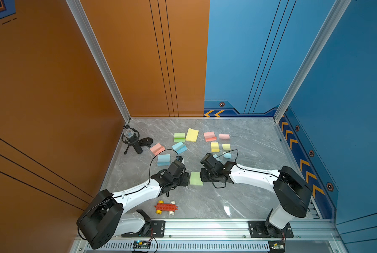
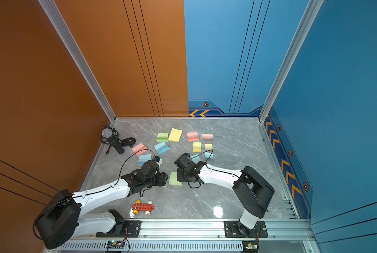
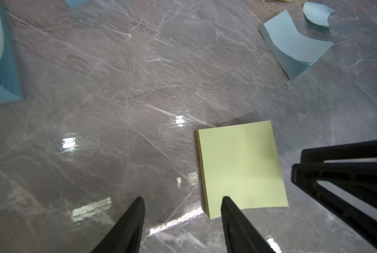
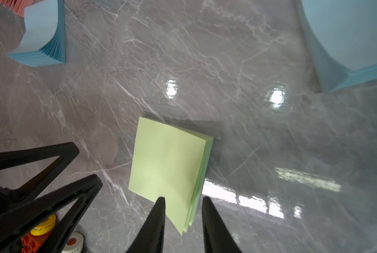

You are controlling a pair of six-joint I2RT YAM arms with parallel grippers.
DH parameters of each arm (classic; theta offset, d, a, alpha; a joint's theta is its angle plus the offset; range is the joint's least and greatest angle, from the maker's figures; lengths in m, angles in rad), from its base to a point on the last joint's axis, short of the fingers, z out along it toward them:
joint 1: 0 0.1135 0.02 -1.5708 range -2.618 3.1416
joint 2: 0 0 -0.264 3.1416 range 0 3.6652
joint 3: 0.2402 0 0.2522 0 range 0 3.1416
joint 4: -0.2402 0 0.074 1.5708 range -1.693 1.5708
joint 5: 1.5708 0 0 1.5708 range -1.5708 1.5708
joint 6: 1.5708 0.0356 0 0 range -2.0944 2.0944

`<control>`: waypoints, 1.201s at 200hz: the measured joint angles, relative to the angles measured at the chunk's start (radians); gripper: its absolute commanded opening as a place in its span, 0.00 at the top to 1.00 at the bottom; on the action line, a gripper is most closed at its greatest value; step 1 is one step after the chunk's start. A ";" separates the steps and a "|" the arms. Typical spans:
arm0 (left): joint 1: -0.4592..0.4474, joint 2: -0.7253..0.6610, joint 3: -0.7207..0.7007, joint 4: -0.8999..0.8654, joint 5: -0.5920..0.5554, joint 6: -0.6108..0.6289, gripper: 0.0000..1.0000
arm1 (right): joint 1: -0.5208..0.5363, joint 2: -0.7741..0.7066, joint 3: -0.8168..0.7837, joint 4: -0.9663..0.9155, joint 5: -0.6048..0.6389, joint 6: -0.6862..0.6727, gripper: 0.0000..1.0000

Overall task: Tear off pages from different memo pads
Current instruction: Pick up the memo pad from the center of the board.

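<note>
Fingers (image 4: 155, 223), right: straddling plain green memo pad (image 4: 167, 162) corner.

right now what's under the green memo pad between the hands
The green memo pad lies on the grey marble table. The patch beneath it is covered, so anything thin there cannot be seen.
</note>
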 measured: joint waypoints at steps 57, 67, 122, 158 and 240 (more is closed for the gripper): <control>0.002 -0.010 0.000 0.000 -0.008 0.011 0.40 | 0.015 0.029 0.006 0.022 -0.002 0.024 0.69; 0.003 -0.011 0.000 0.000 -0.008 0.012 0.40 | 0.015 0.031 0.008 0.024 -0.002 0.027 0.69; 0.007 -0.024 -0.009 0.000 -0.012 0.019 0.40 | 0.015 0.040 0.014 0.029 -0.002 0.027 0.69; 0.007 -0.024 -0.012 -0.001 -0.012 0.019 0.40 | 0.015 0.040 0.014 0.029 0.006 0.027 0.68; 0.012 -0.024 -0.012 -0.001 -0.012 0.019 0.40 | 0.023 0.040 0.014 0.028 0.006 0.027 0.67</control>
